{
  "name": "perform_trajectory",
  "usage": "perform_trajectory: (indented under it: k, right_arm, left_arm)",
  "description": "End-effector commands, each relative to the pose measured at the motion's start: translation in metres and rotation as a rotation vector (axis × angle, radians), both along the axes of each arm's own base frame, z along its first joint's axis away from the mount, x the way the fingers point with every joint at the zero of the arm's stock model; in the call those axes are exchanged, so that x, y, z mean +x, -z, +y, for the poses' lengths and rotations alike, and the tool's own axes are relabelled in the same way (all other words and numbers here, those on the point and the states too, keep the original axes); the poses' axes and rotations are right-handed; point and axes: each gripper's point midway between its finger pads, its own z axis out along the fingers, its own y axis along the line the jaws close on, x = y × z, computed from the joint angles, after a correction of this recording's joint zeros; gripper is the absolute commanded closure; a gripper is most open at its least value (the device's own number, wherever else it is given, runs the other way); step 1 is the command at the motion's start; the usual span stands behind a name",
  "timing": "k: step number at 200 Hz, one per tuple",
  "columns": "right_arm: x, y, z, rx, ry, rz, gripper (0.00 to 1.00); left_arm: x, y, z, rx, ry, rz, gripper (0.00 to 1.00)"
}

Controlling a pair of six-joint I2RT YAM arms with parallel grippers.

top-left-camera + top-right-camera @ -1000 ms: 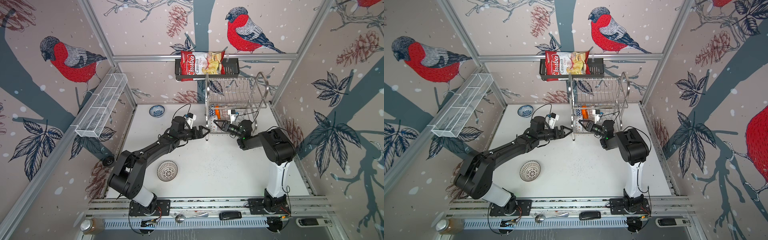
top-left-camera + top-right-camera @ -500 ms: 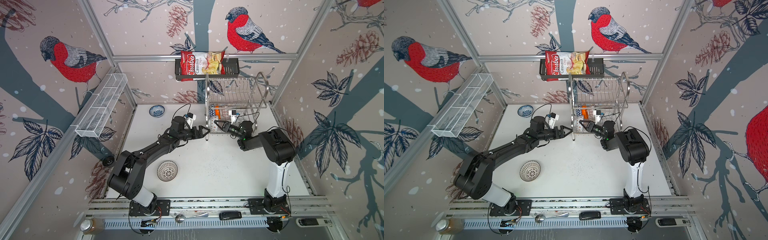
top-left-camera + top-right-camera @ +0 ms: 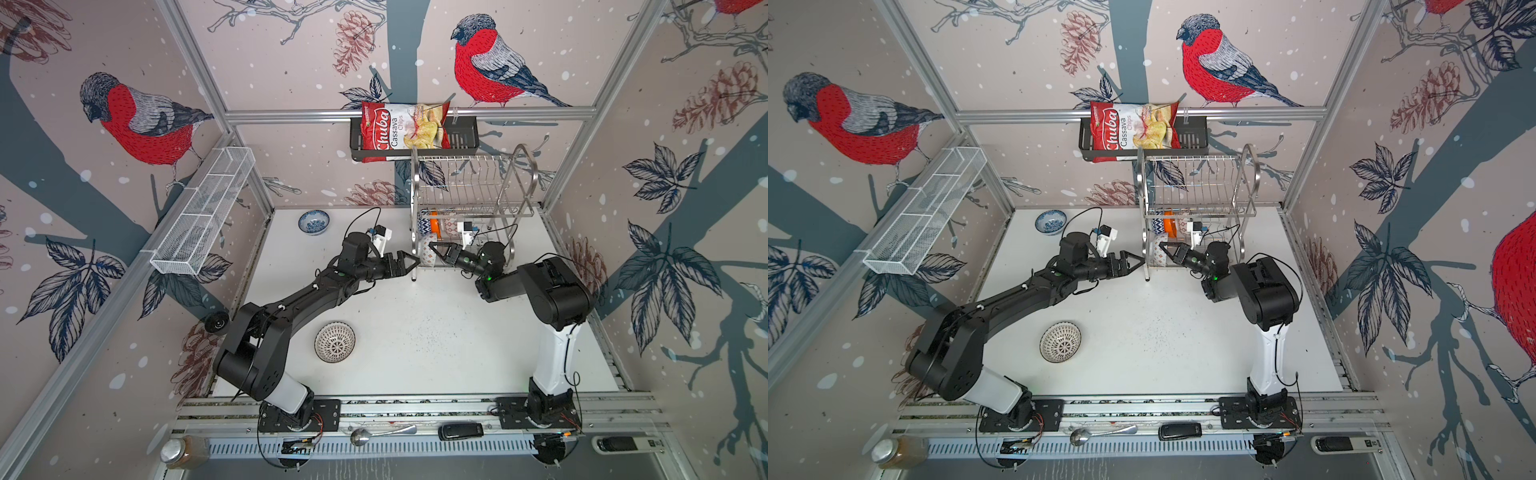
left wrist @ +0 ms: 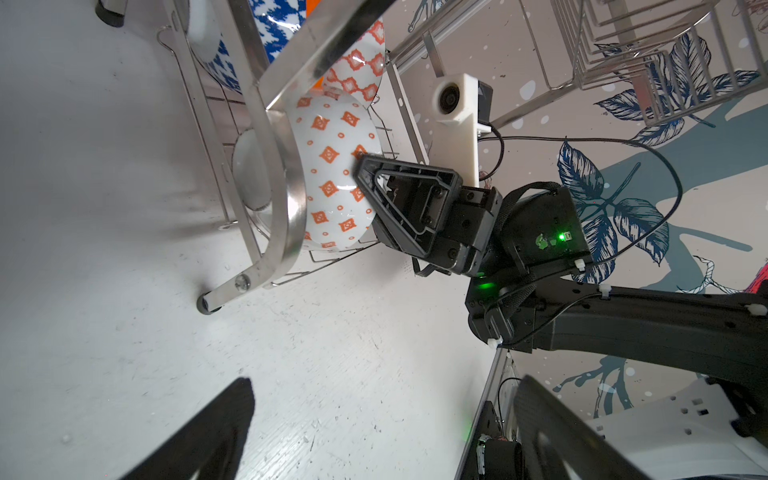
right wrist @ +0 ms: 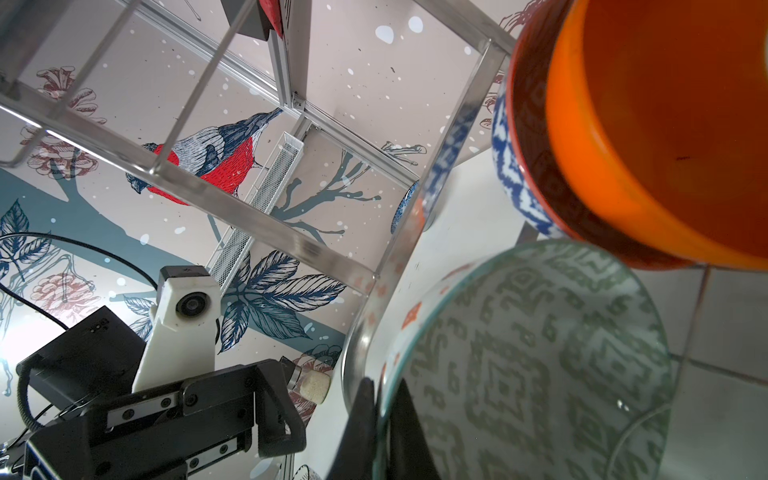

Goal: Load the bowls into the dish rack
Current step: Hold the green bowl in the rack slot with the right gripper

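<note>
In both top views the dish rack (image 3: 498, 215) stands at the back of the white table (image 3: 415, 324), and the two arms meet at its lower shelf. The left gripper (image 3: 409, 264) hovers just outside the rack's curved side tube, jaws spread wide with nothing between them. The right gripper (image 3: 435, 248) reaches into the lower shelf from the opposite side, its jaws pinched on the rim of the patterned bowl (image 3: 426, 257). That bowl stands on edge just inside the tube. Further back on the same shelf sit the blue patterned bowl (image 3: 424, 225) and the orange bowl (image 3: 434, 224). The blue flower bowl (image 3: 313, 221) lies on the table near the back wall. The dotted bowl (image 3: 334, 342) lies well apart from it, near the left arm's base

From above, the held bowl is only a pale sliver. The left wrist view shows its outside: white with orange diamonds, bottom turned toward the tube. The right wrist view shows its inside, a grey-green geometric print, with the fingers (image 5: 355, 428) either side of the rim and the orange bowl nested in the blue one above

Compared with a second ago, nothing has shifted: both arms, the held bowl and the loose bowls keep their places
</note>
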Motion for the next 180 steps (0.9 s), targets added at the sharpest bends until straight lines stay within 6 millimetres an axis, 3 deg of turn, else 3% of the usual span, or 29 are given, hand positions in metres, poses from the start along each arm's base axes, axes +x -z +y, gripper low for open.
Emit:
perform_trajectory:
  k: [1, 128, 180]
  right_arm:
    - [0.005, 0.006, -0.001, -0.023, 0.023, 0.008, 0.96]
    - [0.003, 0.003, 0.003, -0.055, 0.018, -0.015, 0.83]
    - [-0.002, -0.007, 0.004, -0.044, 0.016, -0.049, 0.75]
  left_arm:
    - [0.002, -0.008, 0.000, -0.008, 0.006, -0.039, 0.02]
    - [0.002, -0.008, 0.001, -0.005, 0.004, -0.040, 0.02]
    - [0.002, -0.007, 0.001, -0.003, 0.003, -0.038, 0.02]
